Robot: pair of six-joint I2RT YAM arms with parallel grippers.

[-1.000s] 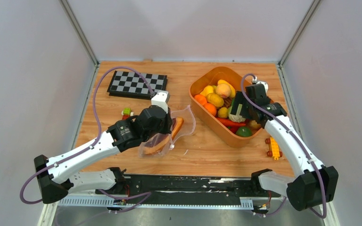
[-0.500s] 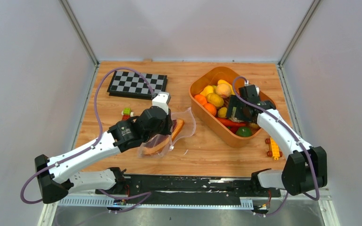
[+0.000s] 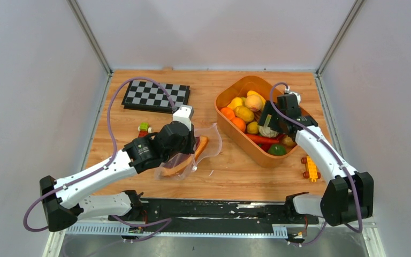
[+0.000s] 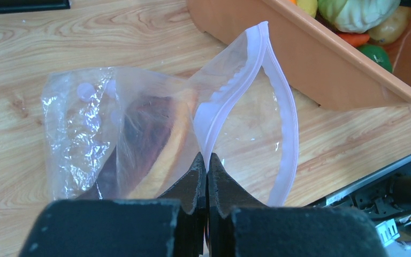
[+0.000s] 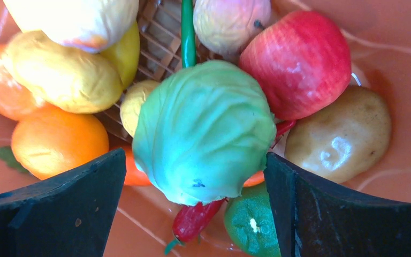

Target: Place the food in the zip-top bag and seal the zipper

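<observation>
Closed left hand [image 4: 207,161] pinching zipper [image 4: 279,101] of one bag [image 4: 85,123], centre-left of top view; open right hand [image 5: 195,176] poised astride one cabbage [image 5: 203,123] in one tub [image 3: 241,143], upper right.

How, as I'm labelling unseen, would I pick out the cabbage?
Find the orange tub at right. The cabbage sits mid-pile, framed by the open right gripper. It alone is pale green and leaf-veined, bigger than the dark green fruit beside it.

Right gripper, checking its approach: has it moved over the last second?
Yes: the open right gripper has shifted slightly left, toward the middle of the orange plastic tub, above the pale green cabbage.
</observation>
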